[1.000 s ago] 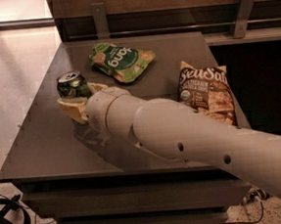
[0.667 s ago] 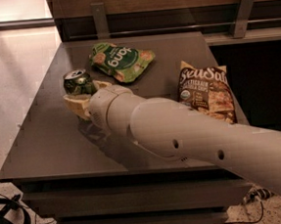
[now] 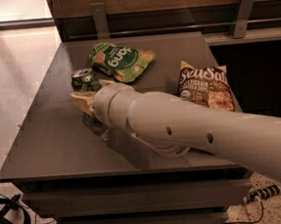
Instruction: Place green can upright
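The green can [image 3: 83, 79] is a small dark green can with a silver top facing up and slightly towards the camera. It sits at the left middle of the dark table [image 3: 49, 141], just left of the green snack bag. My gripper [image 3: 88, 90] reaches in from the right at the end of the thick white arm [image 3: 191, 129]. Its pale yellowish fingers [image 3: 82, 102] close around the can's lower part. The arm hides the can's base, so I cannot tell whether it touches the table.
A green snack bag [image 3: 121, 60] lies flat at the table's back middle. A brown chip bag [image 3: 205, 86] lies at the right. A dark wall with metal brackets [image 3: 242, 12] runs behind the table. Pale floor lies to the left.
The gripper and the green can have moved together a little to the right and towards the back of the table. The bags have not moved.
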`<action>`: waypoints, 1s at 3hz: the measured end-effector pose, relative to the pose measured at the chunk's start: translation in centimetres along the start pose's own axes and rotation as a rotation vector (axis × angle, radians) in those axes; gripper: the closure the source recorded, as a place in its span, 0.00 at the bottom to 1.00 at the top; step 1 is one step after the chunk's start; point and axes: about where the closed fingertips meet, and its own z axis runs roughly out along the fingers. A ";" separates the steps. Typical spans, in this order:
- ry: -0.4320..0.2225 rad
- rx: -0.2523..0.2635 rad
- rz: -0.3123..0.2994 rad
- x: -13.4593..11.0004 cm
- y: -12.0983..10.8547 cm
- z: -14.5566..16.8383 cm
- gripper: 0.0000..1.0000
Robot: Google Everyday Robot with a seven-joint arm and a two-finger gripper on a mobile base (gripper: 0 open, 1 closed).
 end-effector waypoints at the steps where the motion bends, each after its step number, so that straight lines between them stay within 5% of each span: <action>1: 0.015 0.015 0.011 0.6 -0.4 0.5 1.00; 3: 0.025 0.030 0.025 2.0 -0.1 0.1 1.00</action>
